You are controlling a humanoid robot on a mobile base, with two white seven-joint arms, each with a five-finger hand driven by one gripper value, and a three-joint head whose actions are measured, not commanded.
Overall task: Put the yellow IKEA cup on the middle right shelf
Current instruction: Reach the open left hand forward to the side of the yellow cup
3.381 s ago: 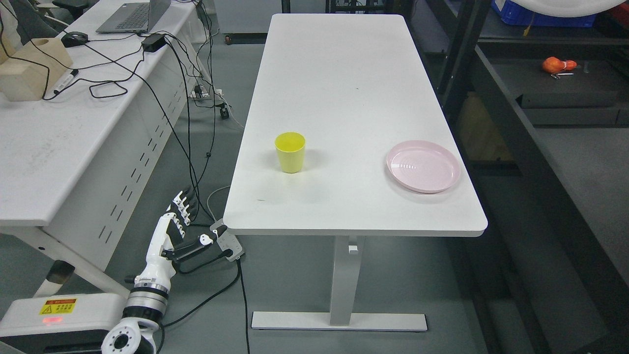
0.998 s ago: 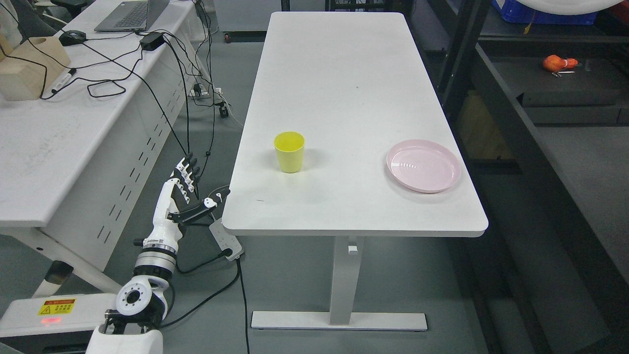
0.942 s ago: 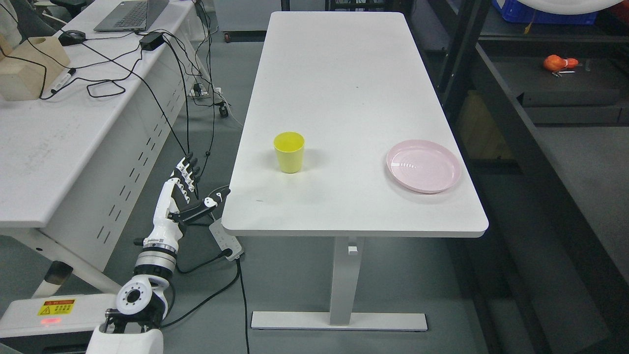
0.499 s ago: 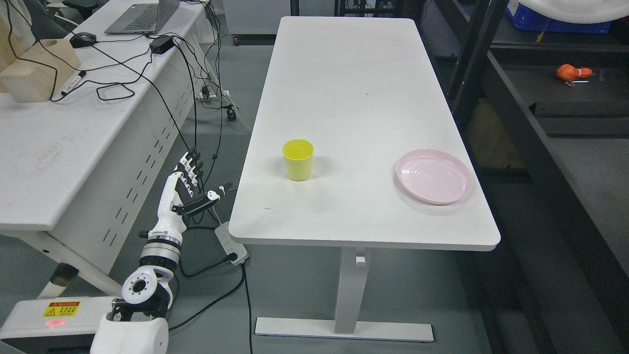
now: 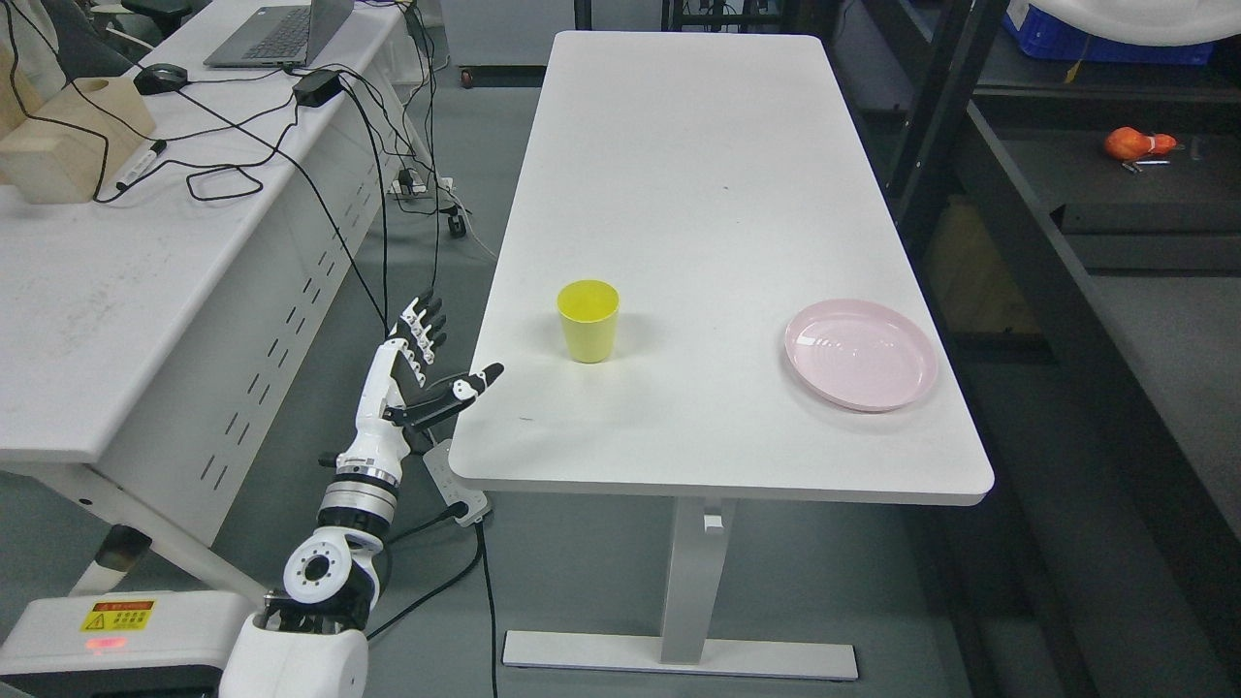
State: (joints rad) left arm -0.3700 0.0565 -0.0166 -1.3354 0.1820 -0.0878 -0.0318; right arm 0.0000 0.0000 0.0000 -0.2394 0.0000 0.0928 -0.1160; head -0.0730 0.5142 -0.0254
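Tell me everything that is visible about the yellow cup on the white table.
The yellow cup is a plain tumbler of smooth material that looks like plastic, without handle or lid. It tapers to a narrower base. It stands upright, mouth open to the top, and looks empty. It rests on the white table, toward the near left part, well apart from the pink plate. Nothing else touches it; the left robot hand is open by the table's left edge, short of it.

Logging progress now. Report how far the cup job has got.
Nothing is done: the cup stands upright on the table, left of the pink plate, ungrasped. In hand: the left hand is open at the table's left edge, short of the cup. Left: grasp it, lift it, carry it to the shelf on the right.
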